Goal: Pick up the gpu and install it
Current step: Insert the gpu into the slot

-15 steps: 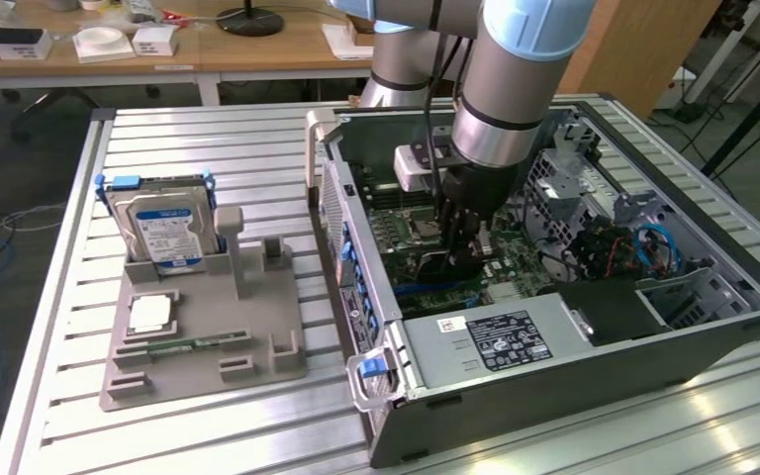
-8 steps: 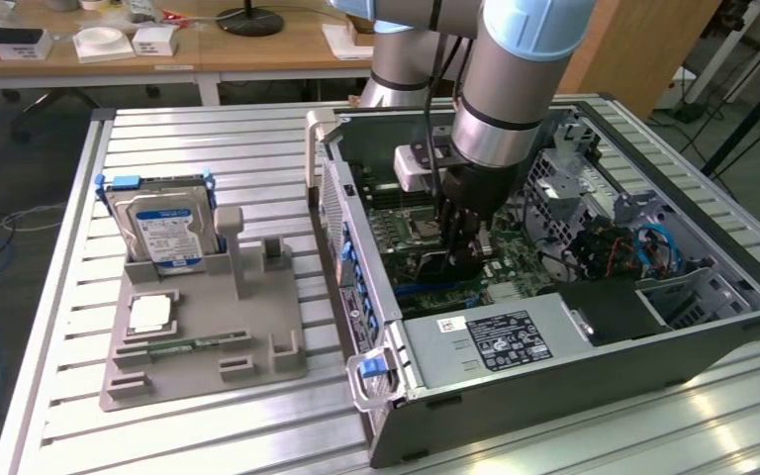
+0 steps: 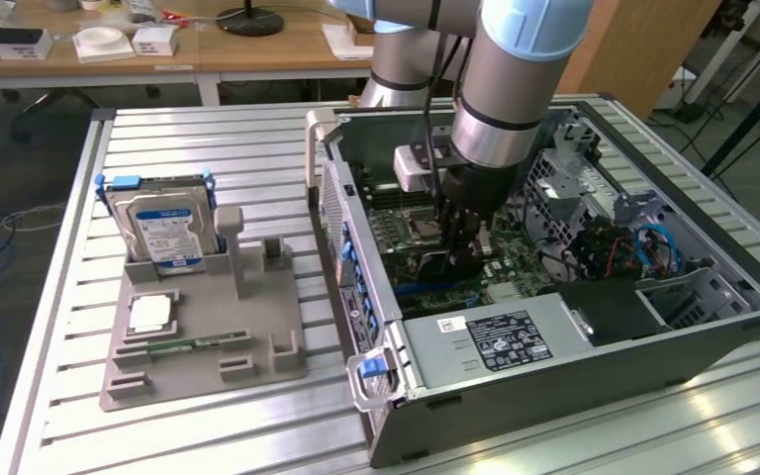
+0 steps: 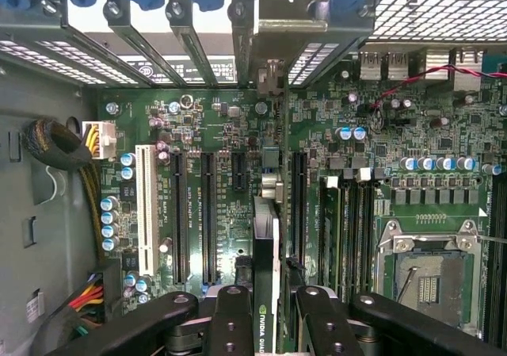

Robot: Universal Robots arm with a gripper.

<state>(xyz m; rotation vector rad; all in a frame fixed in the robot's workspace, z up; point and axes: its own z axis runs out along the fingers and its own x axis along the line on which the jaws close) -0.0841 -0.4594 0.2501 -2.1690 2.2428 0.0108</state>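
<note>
The gpu (image 4: 266,292) stands on edge between the jaws of the gripper (image 4: 267,324), which pinch it from both sides; its thin black edge runs away from the wrist camera over the green motherboard (image 4: 214,126), with its silver bracket end (image 4: 269,77) up near the rear slot openings of the case. In the wrist view the card lines up between 2 long black expansion slots (image 4: 207,213), beside a white slot (image 4: 146,209) and the memory sockets (image 4: 348,229); whether it is seated in a slot cannot be told. In the exterior view the gripper (image 3: 459,259) reaches down inside the open computer case (image 3: 353,247), close over the motherboard, with the power supply (image 3: 499,341) just in front of it. On the exterior view's left, a grey holder tray (image 3: 195,336) on the slatted metal counter (image 3: 195,139) carries a blue-labelled hard drive (image 3: 162,233) standing upright and a slim green memory stick (image 3: 195,345) lying flat, well apart from the case.
</note>
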